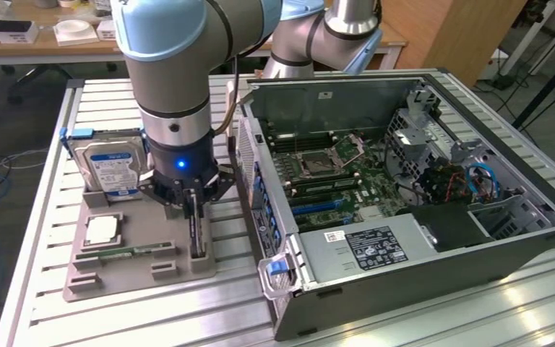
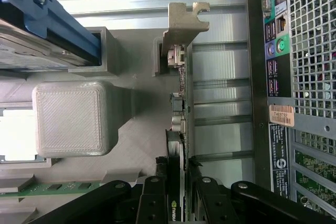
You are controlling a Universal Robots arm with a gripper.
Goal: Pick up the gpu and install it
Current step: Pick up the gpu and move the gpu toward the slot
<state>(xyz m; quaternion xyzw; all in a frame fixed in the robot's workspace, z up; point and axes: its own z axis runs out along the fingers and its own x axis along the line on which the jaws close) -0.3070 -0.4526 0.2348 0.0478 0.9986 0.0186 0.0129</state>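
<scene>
The gpu (image 1: 199, 235) stands on edge in a slot of the grey holder tray (image 1: 113, 275), to the exterior view's left of the open computer case (image 1: 403, 188). My gripper (image 1: 194, 206) has come straight down over it. In the wrist view the gpu (image 2: 181, 108) runs away from me as a thin dark card ending in a silver bracket (image 2: 184, 24). My gripper (image 2: 178, 203) has one black finger (image 2: 152, 203) on each face of the card, pressed against its black cooler. The card still sits in the holder.
A hard drive (image 1: 112, 166) in a blue frame stands at the tray's far end. A memory strip (image 1: 128, 251) and a square chip (image 1: 101, 230) also lie on the tray. The case's rear panel (image 2: 304, 77) is close beside the gpu. The motherboard (image 1: 335, 173) lies exposed inside.
</scene>
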